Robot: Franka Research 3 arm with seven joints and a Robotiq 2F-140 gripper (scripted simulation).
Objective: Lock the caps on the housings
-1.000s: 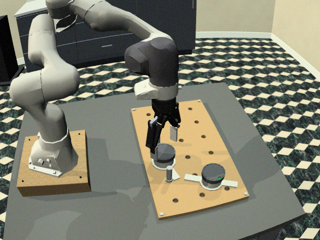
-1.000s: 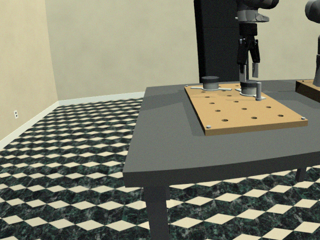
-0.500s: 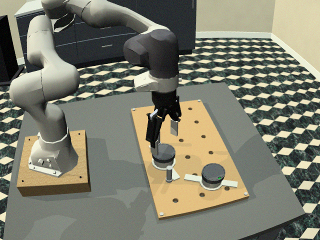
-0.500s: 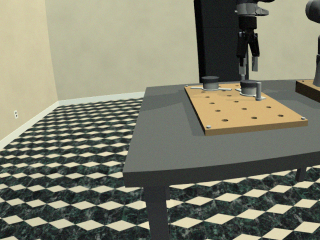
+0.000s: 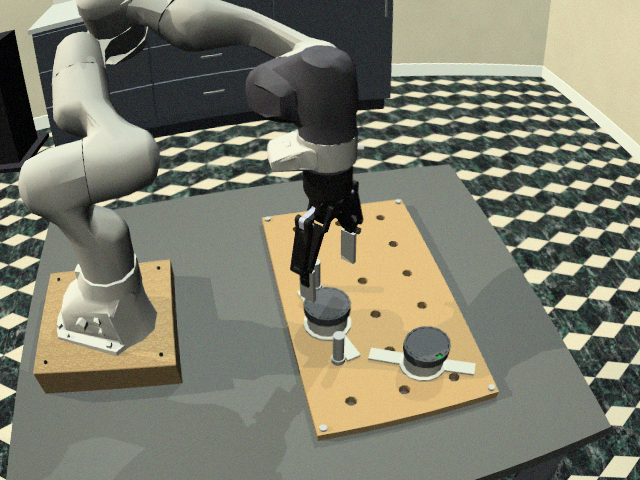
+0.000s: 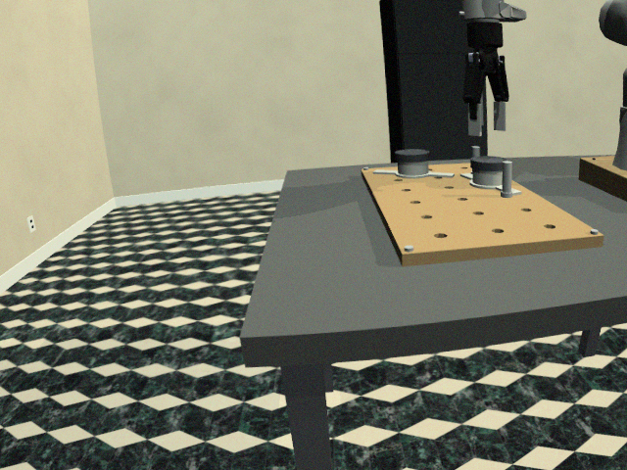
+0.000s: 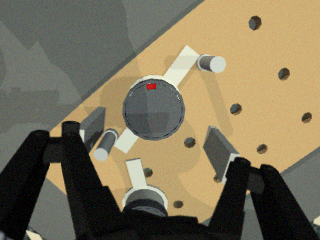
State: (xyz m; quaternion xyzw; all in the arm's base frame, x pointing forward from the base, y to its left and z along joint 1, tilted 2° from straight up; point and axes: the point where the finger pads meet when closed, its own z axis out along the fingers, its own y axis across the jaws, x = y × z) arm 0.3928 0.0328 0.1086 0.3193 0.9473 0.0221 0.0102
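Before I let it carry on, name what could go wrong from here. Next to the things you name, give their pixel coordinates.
The open pincer (image 5: pixel 330 273) (image 6: pixel 487 132) (image 7: pixel 156 128) is above the red-marked cap (image 7: pixel 154 112); one finger might strike the nearby post (image 7: pixel 106 145) on the way down.

That housing stands between two posts, so turning room may be tight.

The green-marked cap (image 5: pixel 426 345) might get turned needlessly if already locked.

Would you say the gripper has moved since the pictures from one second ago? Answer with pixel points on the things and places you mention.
Yes, upward: in the exterior view, the gripper (image 5: pixel 328 280) (image 6: pixel 487 132) (image 7: pixel 156 128) now hangs higher above the nearer cap (image 5: pixel 331 307) (image 6: pixel 487 163) (image 7: pixel 154 112).
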